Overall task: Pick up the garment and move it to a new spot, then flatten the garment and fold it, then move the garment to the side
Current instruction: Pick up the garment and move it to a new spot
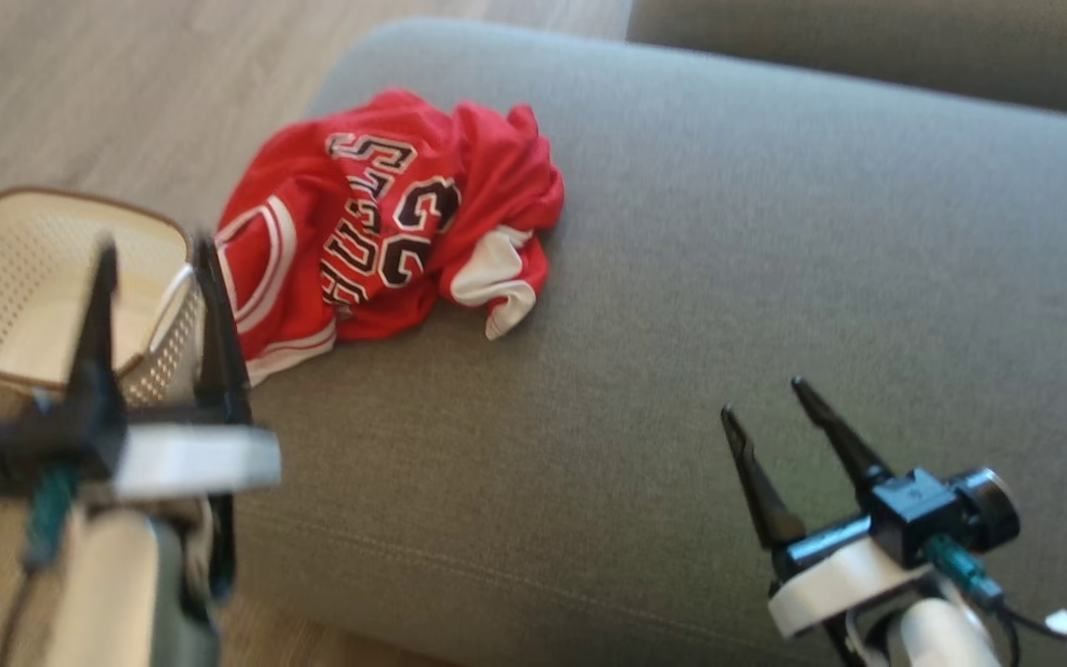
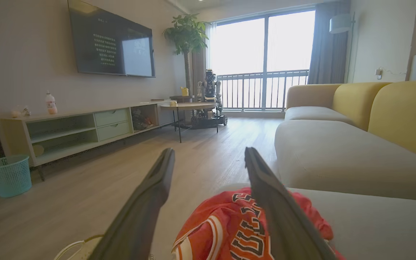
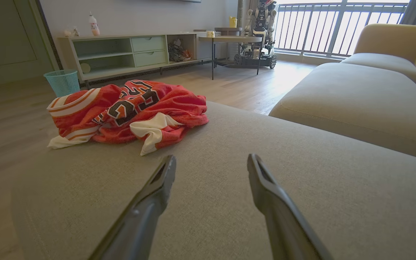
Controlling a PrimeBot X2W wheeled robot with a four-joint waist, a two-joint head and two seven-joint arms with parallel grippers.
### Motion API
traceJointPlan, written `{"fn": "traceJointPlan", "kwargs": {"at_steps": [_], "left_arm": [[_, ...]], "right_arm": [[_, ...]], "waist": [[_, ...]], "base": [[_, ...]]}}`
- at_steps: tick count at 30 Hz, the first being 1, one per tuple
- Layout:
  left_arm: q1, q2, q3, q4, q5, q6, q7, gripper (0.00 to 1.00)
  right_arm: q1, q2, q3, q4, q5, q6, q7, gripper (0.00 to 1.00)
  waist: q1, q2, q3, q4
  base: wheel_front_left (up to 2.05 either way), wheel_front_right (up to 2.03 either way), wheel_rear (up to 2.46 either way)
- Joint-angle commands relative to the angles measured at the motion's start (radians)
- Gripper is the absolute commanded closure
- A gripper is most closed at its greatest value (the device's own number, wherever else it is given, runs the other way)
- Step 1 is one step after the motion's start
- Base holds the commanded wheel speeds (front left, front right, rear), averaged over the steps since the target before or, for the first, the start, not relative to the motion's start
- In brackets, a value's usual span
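**Reaching for the jersey**

Our left gripper [image 1: 156, 245] hung wide open and empty, and so did our right gripper [image 1: 762, 396]. We judged a deep pinch on a thick fold best, so the cloth would lift whole. The jersey [image 1: 385, 222] lay crumpled on the sofa [image 1: 728, 232], just ahead and right of the left fingers, well ahead and left of the right.

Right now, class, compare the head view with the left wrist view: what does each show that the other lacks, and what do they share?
Head view: the right claw, open. Left wrist view: the TV, potted plant and teal bin. Shared: the crumpled red jersey, the open left claw and the grey sofa.
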Motion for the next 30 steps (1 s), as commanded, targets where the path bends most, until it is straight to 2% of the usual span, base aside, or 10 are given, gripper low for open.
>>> {"fn": "traceJointPlan", "kwargs": {"at_steps": [1, 5, 10, 16, 23, 27, 29, 30], "left_arm": [[-0.118, 0.028, 0.050, -0.016, 0.009, -0.009, -0.012, 0.00], [-0.311, 0.056, 0.072, 0.101, -0.022, -0.040, -0.006, 0.00], [-0.530, 0.096, 0.080, 0.327, -0.070, -0.090, 0.153, 0.00], [-0.737, 0.130, 0.081, 0.595, -0.094, -0.106, 0.318, 0.00], [-0.829, 0.144, 0.053, 0.804, -0.100, -0.135, 0.455, 0.00], [-0.832, 0.149, 0.046, 0.897, -0.107, -0.143, 0.482, 0.00], [-0.832, 0.151, 0.047, 0.928, -0.112, -0.148, 0.464, 0.00], [-0.833, 0.152, 0.051, 0.936, -0.115, -0.144, 0.437, 1.00]], "right_arm": [[-0.057, -0.010, 0.013, -0.039, -0.020, 0.000, -0.009, 0.00], [-0.085, -0.010, -0.008, -0.057, -0.053, 0.000, -0.009, 0.00], [-0.117, -0.015, -0.025, -0.081, -0.082, 0.000, -0.009, 0.00], [-0.150, -0.047, -0.045, -0.071, -0.037, 0.000, -0.009, 0.00], [-0.163, -0.072, -0.053, -0.065, 0.014, 0.000, -0.009, 0.00], [-0.167, -0.065, -0.045, -0.078, 0.033, 0.000, -0.009, 0.00], [-0.171, -0.062, -0.036, -0.080, 0.040, 0.000, -0.009, 0.00], [-0.173, -0.061, -0.033, -0.079, 0.043, 0.000, -0.009, 0.00]], "waist": [[0.0000, 0.0000, 0.074, -0.024], [0.0000, 0.0000, 0.153, -0.046], [0.0000, 0.0000, 0.243, -0.079], [0.0000, 0.0000, 0.335, -0.115], [0.0000, 0.0000, 0.360, -0.132], [0.0000, 0.0000, 0.362, -0.143], [0.0000, 0.0000, 0.361, -0.148], [0.0000, 0.0000, 0.359, -0.150]], "base": [[0.00, 0.00, 0.00], [0.00, 0.00, 0.00], [0.00, 0.00, 0.00], [0.00, 0.00, 0.00], [0.00, 0.00, 0.00], [0.00, 0.00, 0.00], [0.00, 0.00, 0.00], [0.00, 0.00, 0.00]]}}
